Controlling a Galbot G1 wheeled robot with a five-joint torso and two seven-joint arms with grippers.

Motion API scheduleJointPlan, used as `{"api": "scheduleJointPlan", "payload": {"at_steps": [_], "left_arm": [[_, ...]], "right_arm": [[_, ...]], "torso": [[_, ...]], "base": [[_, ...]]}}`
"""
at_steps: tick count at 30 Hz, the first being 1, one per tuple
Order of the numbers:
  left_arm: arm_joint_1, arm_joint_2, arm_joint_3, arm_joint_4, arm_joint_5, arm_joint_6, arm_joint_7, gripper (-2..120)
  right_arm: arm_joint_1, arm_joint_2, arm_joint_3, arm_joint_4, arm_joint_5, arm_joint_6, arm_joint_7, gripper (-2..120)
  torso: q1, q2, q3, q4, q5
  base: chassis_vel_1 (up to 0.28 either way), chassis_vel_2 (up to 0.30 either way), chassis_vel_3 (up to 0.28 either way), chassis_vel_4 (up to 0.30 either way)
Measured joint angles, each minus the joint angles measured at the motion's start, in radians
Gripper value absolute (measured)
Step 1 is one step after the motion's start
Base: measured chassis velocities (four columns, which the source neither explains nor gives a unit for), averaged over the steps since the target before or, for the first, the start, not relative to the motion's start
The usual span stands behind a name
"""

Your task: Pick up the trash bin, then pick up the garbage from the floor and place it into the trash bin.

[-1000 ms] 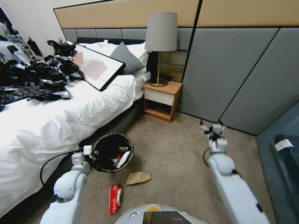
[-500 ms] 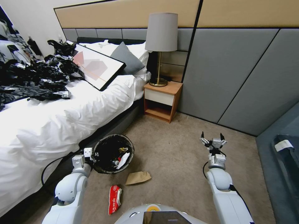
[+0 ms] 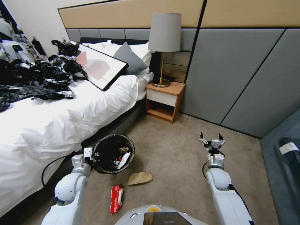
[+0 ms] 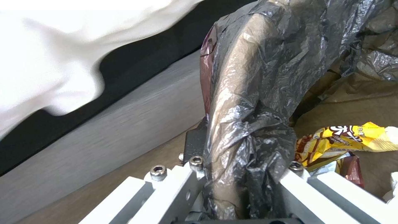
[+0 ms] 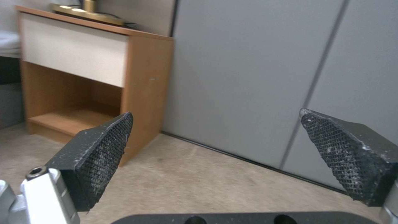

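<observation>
the trash bin (image 3: 114, 153) is held up off the carpet (image 3: 175, 162) beside the bed (image 3: 62, 118), its rim (image 4: 244, 102) clamped in the left gripper (image 3: 93, 154). a brown paper bag (image 3: 139, 178) and a red-and-white wrapper (image 3: 116, 195) are left on the floor just beside it. a yellow packet (image 4: 344, 140) is seen inside. the right gripper (image 3: 212, 139) is held spread wide and empty, well apart, toward the nightstand (image 5: 83, 77).

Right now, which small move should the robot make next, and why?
Probably lower the open right gripper toward the flat brown paper bag on the carpet. The left gripper already clamps the black-lined rim of the round trash bin, while the bag and a red-and-white wrapper lie outside the bin.
</observation>
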Motion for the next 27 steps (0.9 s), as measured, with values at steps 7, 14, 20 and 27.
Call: {"api": "scheduleJointPlan", "payload": {"at_steps": [7, 14, 20, 27], "left_arm": [[0.0, 0.001, -0.003, 0.002, -0.001, 0.001, -0.002, 0], [0.002, 0.0, -0.005, 0.003, -0.001, 0.001, -0.003, 0], [0.001, -0.001, -0.005, 0.005, -0.002, 0.001, -0.004, 0], [0.001, -0.001, -0.008, 0.007, -0.003, 0.001, -0.005, 0]], "right_arm": [[0.003, 0.0, -0.01, -0.004, -0.002, -0.001, 0.0, 100], [0.014, -0.008, -0.022, -0.008, -0.002, -0.005, 0.0, 100], [0.021, -0.016, -0.029, -0.012, 0.0, -0.009, 0.001, 100], [0.026, -0.017, -0.039, -0.013, 0.002, -0.018, 0.005, 100]], "torso": [[0.0, 0.0, 0.0, -0.0002, 0.0], [0.0, 0.0, 0.0, -0.0002, 0.0], [0.0, 0.0, 0.0, -0.0002, 0.0], [0.0, 0.0, 0.0, -0.0002, 0.0]], "base": [[0.041, 0.043, 0.047, 0.039], [0.044, 0.043, 0.047, 0.032], [0.056, 0.058, 0.056, 0.049], [0.048, 0.049, 0.044, 0.052]]}}
